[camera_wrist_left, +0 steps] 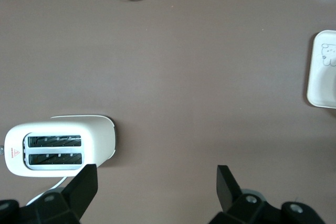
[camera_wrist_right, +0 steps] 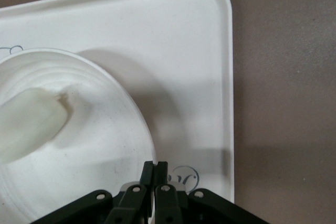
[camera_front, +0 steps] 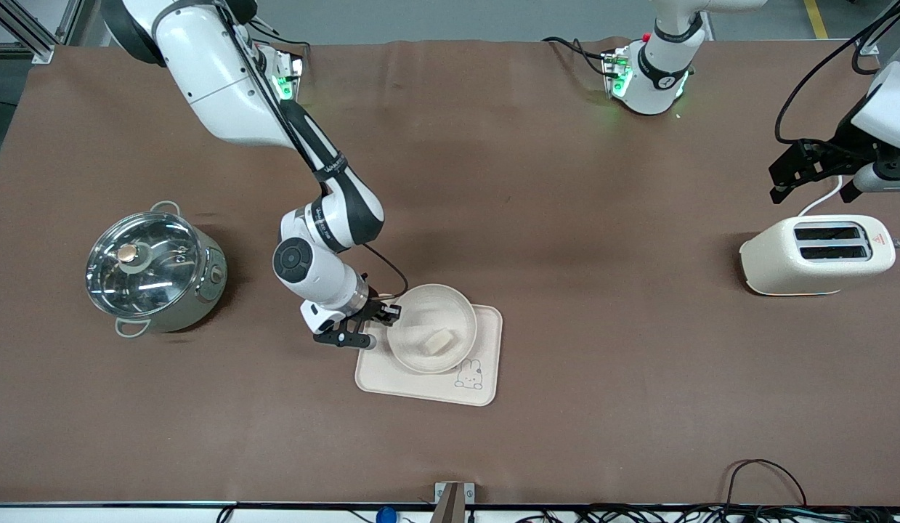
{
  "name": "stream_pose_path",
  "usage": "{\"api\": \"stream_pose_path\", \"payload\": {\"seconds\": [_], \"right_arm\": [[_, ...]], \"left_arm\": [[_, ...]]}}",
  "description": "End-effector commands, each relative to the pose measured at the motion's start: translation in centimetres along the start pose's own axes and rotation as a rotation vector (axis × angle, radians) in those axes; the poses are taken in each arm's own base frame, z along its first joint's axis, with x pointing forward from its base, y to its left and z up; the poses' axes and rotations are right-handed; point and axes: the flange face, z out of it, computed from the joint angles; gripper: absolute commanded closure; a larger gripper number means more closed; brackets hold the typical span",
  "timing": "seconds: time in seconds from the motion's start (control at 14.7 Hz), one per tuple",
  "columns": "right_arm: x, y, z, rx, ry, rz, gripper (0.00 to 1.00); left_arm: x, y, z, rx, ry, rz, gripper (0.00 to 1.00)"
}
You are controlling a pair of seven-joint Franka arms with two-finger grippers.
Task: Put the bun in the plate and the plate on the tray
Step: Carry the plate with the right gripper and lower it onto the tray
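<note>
The round cream plate (camera_front: 450, 299) is over the cream tray (camera_front: 487, 347), on the part toward the right arm's end; I cannot tell if it rests flat. The pale bun (camera_front: 436, 341) lies inside it. My right gripper (camera_front: 386, 319) is shut on the plate's rim. In the right wrist view its fingertips (camera_wrist_right: 155, 165) pinch the plate's edge (camera_wrist_right: 105, 145), the bun (camera_wrist_right: 29, 121) lies inside, and the plate casts a shadow on the tray (camera_wrist_right: 184, 72). My left gripper (camera_front: 778, 185) waits open in the air over the toaster's end of the table, holding nothing (camera_wrist_left: 157, 179).
A cream toaster (camera_front: 776, 263) stands at the left arm's end of the table (camera_wrist_left: 100, 137). A steel pot with a glass lid (camera_front: 152, 272) stands at the right arm's end. The tray's corner (camera_wrist_left: 321, 72) shows in the left wrist view. Cables run along the table edge nearest the front camera.
</note>
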Motion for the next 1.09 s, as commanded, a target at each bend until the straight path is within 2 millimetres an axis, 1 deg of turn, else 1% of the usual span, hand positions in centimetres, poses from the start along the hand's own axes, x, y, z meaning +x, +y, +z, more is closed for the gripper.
{"api": "stream_pose_path", "payload": {"seconds": [0.0, 0.14, 0.2, 0.34, 0.61, 0.68, 0.81, 0.88, 1.02], "right_arm": [[1.5, 0.8, 0.2, 0.030, -0.002, 0.008, 1.00], [1.9, 0.6, -0.1, 0.055, -0.002, 0.034, 1.00], [2.3, 0.3, -0.5, 0.066, 0.004, 0.036, 1.00], [2.6, 0.0, -0.5, 0.072, 0.007, 0.036, 1.00], [2.7, 0.0, -0.6, 0.074, 0.007, 0.037, 1.00], [2.8, 0.2, -0.5, 0.077, 0.005, 0.045, 1.00], [2.6, 0.6, 0.5, 0.083, -0.011, 0.067, 1.00], [2.9, 0.5, 0.7, 0.087, -0.009, 0.070, 1.00], [3.3, 0.8, 0.8, 0.091, -0.009, 0.077, 1.00]], "left_arm": [[1.1, 0.4, -1.1, -0.020, -0.010, 0.006, 0.00], [1.5, 0.3, -1.2, -0.046, -0.032, -0.009, 0.00], [1.4, 0.1, -1.1, -0.046, -0.040, -0.013, 0.00], [1.3, 0.1, -1.0, -0.042, -0.045, -0.011, 0.00], [1.4, -0.2, -0.8, -0.036, -0.049, -0.013, 0.00], [1.4, -0.3, -0.8, -0.036, -0.049, -0.012, 0.00], [1.4, -0.6, -0.8, -0.035, -0.049, -0.013, 0.00], [1.4, -0.5, -0.9, -0.036, -0.047, -0.012, 0.00], [1.4, -0.5, -0.9, -0.036, -0.046, -0.013, 0.00]]}}
